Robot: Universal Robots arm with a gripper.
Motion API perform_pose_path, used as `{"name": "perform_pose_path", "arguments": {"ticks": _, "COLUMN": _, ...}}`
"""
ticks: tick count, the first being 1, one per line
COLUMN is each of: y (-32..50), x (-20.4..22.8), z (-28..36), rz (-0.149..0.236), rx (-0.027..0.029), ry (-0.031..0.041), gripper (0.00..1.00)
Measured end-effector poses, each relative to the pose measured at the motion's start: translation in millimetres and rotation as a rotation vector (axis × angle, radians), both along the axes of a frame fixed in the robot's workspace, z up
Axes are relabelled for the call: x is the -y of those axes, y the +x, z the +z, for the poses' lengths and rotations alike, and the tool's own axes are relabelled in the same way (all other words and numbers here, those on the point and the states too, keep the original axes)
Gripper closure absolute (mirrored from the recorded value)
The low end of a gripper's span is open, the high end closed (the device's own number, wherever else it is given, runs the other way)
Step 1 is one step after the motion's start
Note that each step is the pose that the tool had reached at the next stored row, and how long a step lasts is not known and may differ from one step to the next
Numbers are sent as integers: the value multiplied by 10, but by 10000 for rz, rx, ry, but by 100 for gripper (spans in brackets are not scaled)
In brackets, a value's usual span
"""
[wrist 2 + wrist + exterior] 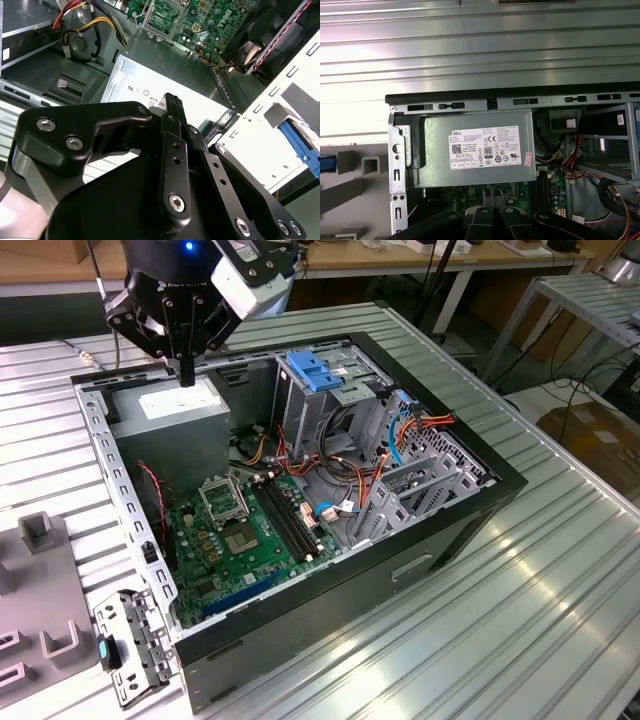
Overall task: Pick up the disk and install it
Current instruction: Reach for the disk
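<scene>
Claw is hanging over the grey power-supply box at the exterior view's left of the open computer case, fingers pinching together, gripping nothing.

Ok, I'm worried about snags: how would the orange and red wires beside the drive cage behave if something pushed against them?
The orange and red wires look thin and hang in loose curves, so they would probably bend aside, not resist. They seem anchored at both ends inside the computer case, so a hard push might tug a connector.
</scene>
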State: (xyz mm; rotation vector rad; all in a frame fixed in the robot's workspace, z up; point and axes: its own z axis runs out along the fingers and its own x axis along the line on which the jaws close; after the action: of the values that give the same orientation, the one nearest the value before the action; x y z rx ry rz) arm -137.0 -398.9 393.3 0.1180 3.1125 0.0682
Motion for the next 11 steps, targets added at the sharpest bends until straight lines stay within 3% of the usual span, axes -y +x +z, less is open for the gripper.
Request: {"name": "perform_pose_path", "arguments": {"ticks": 11, "y": -80, "x": 0, "z": 0, "rz": 1, "rx": 0, "ry": 0, "gripper": 89}}
